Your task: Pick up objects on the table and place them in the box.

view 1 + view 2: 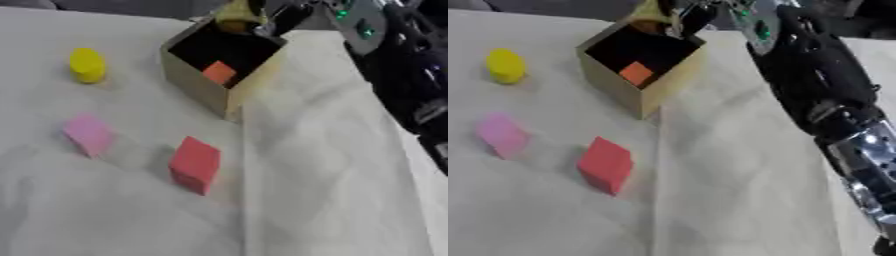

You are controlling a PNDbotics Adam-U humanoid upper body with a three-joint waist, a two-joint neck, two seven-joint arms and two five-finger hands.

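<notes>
An open cardboard box [199,82] stands at the upper middle of the table, with an orange block [220,72] on its dark floor. My right arm [824,95] reaches in from the right, and its hand [689,17] is over the box's far rim. The fingers are curled on a blurred yellow-olive object [236,15]. On the white table lie a yellow cylinder [87,65] at the far left, a pink block [88,134] below it, and a red block [194,164] nearer the middle. My left hand shows in neither view.
The table cloth [332,190] has a crease running down from the box's near corner. My right forearm hangs over the table's right side. Green lights [363,25] sit on my right arm near the wrist.
</notes>
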